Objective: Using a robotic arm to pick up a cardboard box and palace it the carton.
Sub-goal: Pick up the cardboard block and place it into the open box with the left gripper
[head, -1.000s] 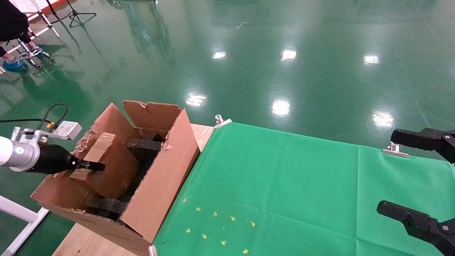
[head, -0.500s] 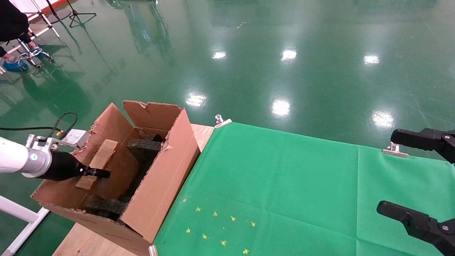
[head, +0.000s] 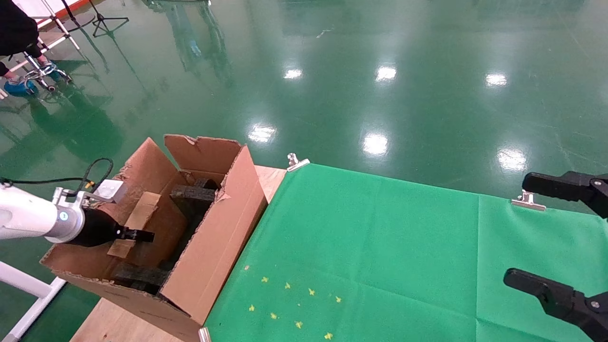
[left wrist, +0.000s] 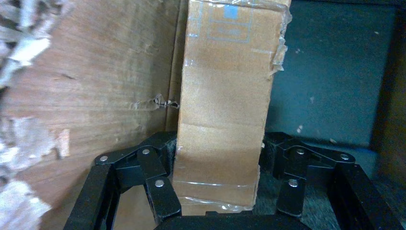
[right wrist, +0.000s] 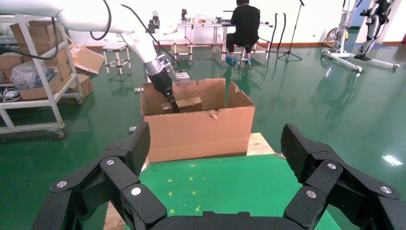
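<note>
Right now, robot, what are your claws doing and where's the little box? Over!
Left gripper shut on cardboard box, low inside the carton. Right gripper open, parked over green cloth. Black foam blocks right beside the box.

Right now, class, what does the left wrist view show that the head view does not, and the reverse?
Only the left wrist view shows clear tape and a blue printed label on the cardboard box, with the left gripper clamped on both its sides. Of the two, only the head view shows the green cloth, the open right gripper parked over it, and the whole carton. Both show the box inside the carton.
</note>
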You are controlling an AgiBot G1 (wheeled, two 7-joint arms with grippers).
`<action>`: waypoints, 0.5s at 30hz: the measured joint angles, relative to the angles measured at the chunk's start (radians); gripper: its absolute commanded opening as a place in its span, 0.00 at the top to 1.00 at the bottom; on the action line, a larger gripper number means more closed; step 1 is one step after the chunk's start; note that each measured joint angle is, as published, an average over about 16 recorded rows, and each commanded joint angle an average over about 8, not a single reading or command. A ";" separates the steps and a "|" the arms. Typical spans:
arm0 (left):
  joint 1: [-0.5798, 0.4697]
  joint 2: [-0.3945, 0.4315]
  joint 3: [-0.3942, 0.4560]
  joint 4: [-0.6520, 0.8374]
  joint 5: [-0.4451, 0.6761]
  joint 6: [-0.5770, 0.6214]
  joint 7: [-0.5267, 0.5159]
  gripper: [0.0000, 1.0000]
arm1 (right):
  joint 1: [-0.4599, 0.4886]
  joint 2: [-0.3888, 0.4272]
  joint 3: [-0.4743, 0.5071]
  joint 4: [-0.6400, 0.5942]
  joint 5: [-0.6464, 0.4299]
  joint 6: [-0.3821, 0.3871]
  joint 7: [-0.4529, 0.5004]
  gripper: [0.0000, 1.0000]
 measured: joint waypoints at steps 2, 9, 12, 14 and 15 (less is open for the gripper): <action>0.006 0.004 0.000 0.001 0.000 -0.014 -0.008 0.39 | 0.000 0.000 0.000 0.000 0.000 0.000 0.000 0.00; 0.015 0.010 0.000 0.003 0.000 -0.045 -0.022 0.00 | 0.000 0.000 0.000 0.000 0.000 0.000 0.000 0.00; 0.017 0.011 0.000 0.003 0.000 -0.048 -0.022 0.00 | 0.000 0.000 0.000 0.000 0.000 0.000 0.000 0.00; 0.015 0.011 0.001 0.002 0.000 -0.047 -0.020 0.00 | 0.000 0.000 0.000 0.000 0.000 0.000 0.000 0.00; 0.015 0.010 0.001 0.001 0.001 -0.045 -0.019 0.00 | 0.000 0.000 0.000 0.000 0.000 0.000 0.000 0.00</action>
